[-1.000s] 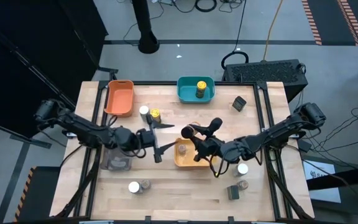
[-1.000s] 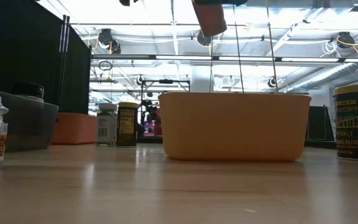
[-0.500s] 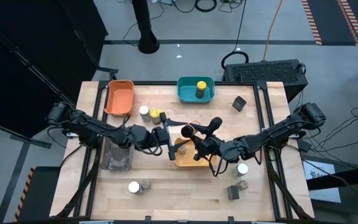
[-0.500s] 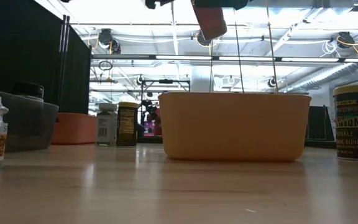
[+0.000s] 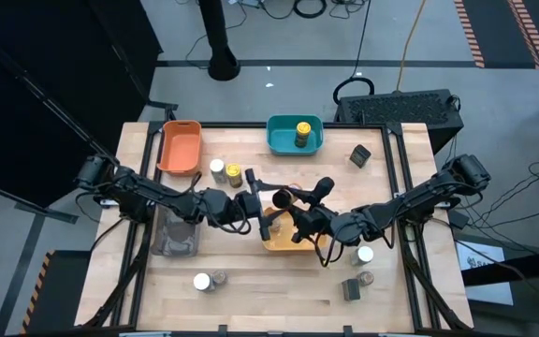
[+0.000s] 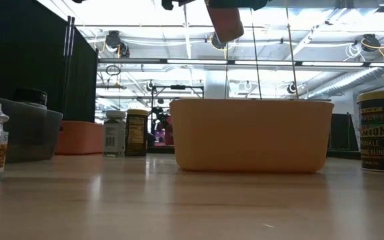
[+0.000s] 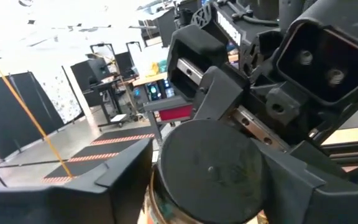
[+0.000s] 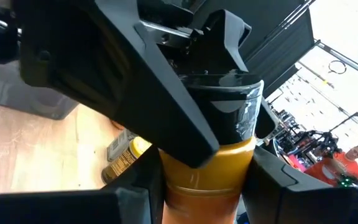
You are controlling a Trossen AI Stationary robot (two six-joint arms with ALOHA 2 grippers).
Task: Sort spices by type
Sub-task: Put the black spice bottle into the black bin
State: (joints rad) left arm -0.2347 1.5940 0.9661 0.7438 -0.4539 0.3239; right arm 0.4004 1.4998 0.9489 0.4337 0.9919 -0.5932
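High view: right gripper (image 5: 288, 203) clamps a black-lidded spice jar (image 5: 280, 197) above the yellow bin (image 5: 277, 241), held out for a handover. Left gripper (image 5: 262, 200) brackets its lid, fingers parted and not yet gripping.

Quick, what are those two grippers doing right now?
Right gripper: shut on the black-lidded spice jar, above the yellow bin.
Left gripper: open, fingers either side of the same jar.

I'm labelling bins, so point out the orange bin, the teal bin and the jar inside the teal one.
orange bin (image 5: 179, 148), high view, bare floor.
teal bin (image 5: 281, 138), high view, bare floor.
yellow-lidded jar (image 5: 302, 128), high view, lid.
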